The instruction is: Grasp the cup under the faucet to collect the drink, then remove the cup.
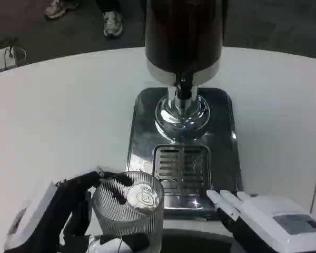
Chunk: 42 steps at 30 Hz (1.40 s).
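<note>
Clear ribbed glass cup (129, 208) low in the frame, left of centre, held by the left hand (58, 216): black fingers (81, 182) wrapped round its left side and reaching over the rim, the thumb across its near side. Round pale disc with a printed mark (142, 196) visible inside the cup. Cup just beside the lower left corner of the shiny rectangular metal drip tray (226, 137), overlapping that edge, and reaching the left edge of the slotted grate (181, 168) at the tray's near middle.

Dark cylindrical drink dispenser with a chrome band (183, 37) at top centre, its black faucet (183, 89) above a chrome domed base (181, 113) on the tray; cup nearer the lower edge than the faucet and to its left.

Right hand (263, 216) at lower right, grasping nothing, white fingers (226, 200) straight and slightly apart, tips touching or just over the tray's near right corner.

Round white counter (58, 116) wide and bare on the left of the tray and on the right. Counter's curved far edge across the top of the frame; beyond it dark floor, a pair of sneakers (113, 23) at upper left.
</note>
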Tool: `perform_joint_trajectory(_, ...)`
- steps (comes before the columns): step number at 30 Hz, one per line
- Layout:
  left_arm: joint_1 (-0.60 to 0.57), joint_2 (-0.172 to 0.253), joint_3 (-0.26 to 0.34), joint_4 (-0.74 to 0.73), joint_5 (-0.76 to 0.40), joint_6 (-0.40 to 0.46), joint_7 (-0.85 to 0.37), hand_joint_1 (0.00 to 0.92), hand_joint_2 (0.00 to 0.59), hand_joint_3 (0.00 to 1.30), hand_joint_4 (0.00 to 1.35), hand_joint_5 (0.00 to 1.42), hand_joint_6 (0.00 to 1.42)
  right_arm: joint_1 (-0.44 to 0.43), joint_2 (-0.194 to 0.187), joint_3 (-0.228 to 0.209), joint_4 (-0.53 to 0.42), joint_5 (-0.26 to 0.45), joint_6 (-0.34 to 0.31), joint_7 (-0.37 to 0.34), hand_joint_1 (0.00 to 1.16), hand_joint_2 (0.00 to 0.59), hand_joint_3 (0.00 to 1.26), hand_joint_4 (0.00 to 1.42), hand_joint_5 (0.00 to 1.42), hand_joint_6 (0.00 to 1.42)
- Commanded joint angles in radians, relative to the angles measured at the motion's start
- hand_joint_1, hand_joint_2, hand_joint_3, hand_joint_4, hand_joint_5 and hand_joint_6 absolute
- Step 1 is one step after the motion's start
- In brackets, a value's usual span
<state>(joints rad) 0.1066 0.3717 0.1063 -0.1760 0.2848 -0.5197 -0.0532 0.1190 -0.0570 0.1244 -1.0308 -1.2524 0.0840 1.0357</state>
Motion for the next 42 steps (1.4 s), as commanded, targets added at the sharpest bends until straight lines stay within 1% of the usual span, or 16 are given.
perform_joint_trajectory(1, 0.017, -0.004, 0.002, -0.01, -0.01, -0.022, 0.004, 0.58, 0.0, 1.0, 1.13, 1.33, 1.42, 0.008, 0.0, 0.003, -0.016, -0.002, -0.009, 0.001, 0.52, 0.459, 0.0, 0.0, 0.0, 0.0)
perform_joint_trajectory(6, 0.01, -0.002, 0.002, -0.009, -0.01, -0.019, 0.003, 0.581, 0.0, 1.0, 1.13, 1.32, 1.42, 0.004, -0.002, 0.0, -0.016, -0.002, -0.013, -0.002, 0.52, 0.459, 0.0, 0.0, 0.0, 0.0)
perform_joint_trajectory(15, -0.02, 0.014, -0.002, 0.015, -0.015, -0.026, -0.011, 0.581, 0.0, 1.0, 1.13, 1.31, 1.42, -0.014, -0.027, 0.003, -0.006, 0.015, -0.011, 0.01, 0.52, 0.459, 0.0, 0.0, 0.0, 0.0)
perform_joint_trajectory(18, -0.039, 0.012, -0.004, 0.025, -0.013, -0.026, -0.01, 0.581, 0.0, 1.0, 1.13, 1.31, 1.42, -0.019, -0.027, 0.002, -0.005, 0.014, -0.003, 0.008, 0.52, 0.463, 0.0, 0.0, 0.0, 0.0)
perform_joint_trajectory(21, -0.056, 0.006, -0.01, 0.039, -0.006, -0.03, -0.005, 0.581, 0.0, 1.0, 1.13, 1.31, 1.42, -0.018, -0.021, 0.005, 0.001, 0.006, 0.002, 0.007, 0.52, 0.465, 0.0, 0.0, 0.0, 0.0)
perform_joint_trajectory(24, -0.077, -0.002, -0.018, 0.067, 0.004, -0.034, 0.005, 0.581, 0.0, 1.0, 1.13, 1.31, 1.42, -0.007, -0.007, 0.021, 0.007, -0.015, -0.003, -0.012, 0.53, 0.466, 0.0, 0.0, 0.0, 0.0)
perform_joint_trajectory(31, -0.15, -0.011, -0.04, 0.149, 0.035, -0.036, 0.022, 0.581, 0.0, 1.0, 1.13, 1.33, 1.42, 0.041, 0.01, 0.057, 0.003, -0.059, -0.028, -0.05, 0.53, 0.467, 0.0, 0.0, 0.0, 0.0)
perform_joint_trajectory(39, -0.3, -0.011, -0.06, 0.308, 0.098, -0.043, 0.075, 0.581, 0.0, 1.0, 1.13, 1.33, 1.42, 0.047, 0.029, 0.044, -0.011, -0.077, -0.028, -0.048, 0.53, 0.468, 0.0, 0.0, 0.0, 0.0)
perform_joint_trajectory(42, -0.356, -0.006, -0.065, 0.37, 0.122, -0.046, 0.102, 0.581, 0.0, 1.0, 1.13, 1.33, 1.42, 0.047, 0.035, 0.047, -0.012, -0.08, -0.029, -0.046, 0.53, 0.468, 0.0, 0.0, 0.0, 0.0)
